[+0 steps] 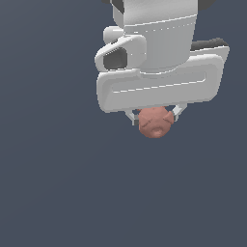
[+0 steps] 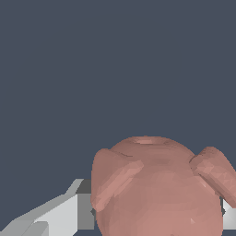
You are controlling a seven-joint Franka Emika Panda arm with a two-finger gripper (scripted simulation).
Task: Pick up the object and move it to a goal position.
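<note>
The white arm's pincer [image 1: 154, 117] points downward in the exterior view, its broad white hand body filling the upper middle of the picture. Two thin pale fingers [image 1: 131, 116] stick out below that body, one on each side of the object [image 1: 155, 122], a small lumpy salmon-pink blob with a bumpy skin. The fingers press against its flanks, so the pincer is pinching the object between them. The blob is narrower than the hand body above it, and its lower half hangs clear beneath the fingertips.

In the wrist view the object [image 2: 156, 193] looms large and close, rounded on top, with a raised lobe on either side. A grey-white finger [image 2: 69, 212] lies against one flank, and a sliver of the other finger [image 2: 229, 216] shows at the opposite flank.

Behind everything is a plain, even dark blue-grey ground [image 1: 58, 193]; no edge or corner of it shows, and whether the object touches it cannot be told.
</note>
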